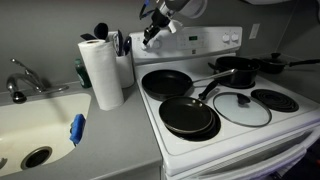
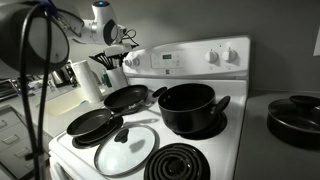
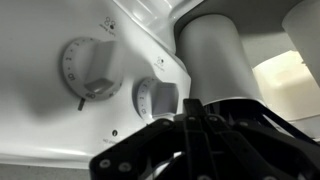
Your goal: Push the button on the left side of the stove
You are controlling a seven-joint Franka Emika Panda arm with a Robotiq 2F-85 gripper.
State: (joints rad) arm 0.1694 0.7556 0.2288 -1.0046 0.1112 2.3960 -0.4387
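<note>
**Shut fingers at the stove's knob panel**

The fingers (image 3: 190, 118) are pressed together with no gap and hold nothing. In the wrist view their tips sit just right of the small knob (image 3: 157, 98) on the stove's back panel, with the big knob (image 3: 90, 70) beside it. Whether the tips touch the panel cannot be told.

The stove (image 1: 230, 128) stands against the wall, with the grey bench (image 1: 110, 140) and its sink (image 1: 35, 120) on one side. In both exterior views the arm reaches down from above. The fingers (image 1: 150, 38) are at the end of the back panel (image 2: 185, 60) nearest the towel roll (image 1: 101, 70) and the utensil holder (image 1: 122, 45). Two more knobs (image 2: 221, 56) sit at the panel's far end, well apart from the fingers.

On the cooktop:
- Two black frying pans (image 2: 125, 98) (image 2: 92, 123) lie on the burners nearer the bench.
- A black pot (image 2: 190, 108) stands on a back burner.
- A glass lid (image 2: 125, 150) lies flat between the two front burners.
- One coil burner (image 2: 190, 165) is bare.

A second dark pot (image 2: 295, 115) rests on the bench on the stove's other side.
</note>
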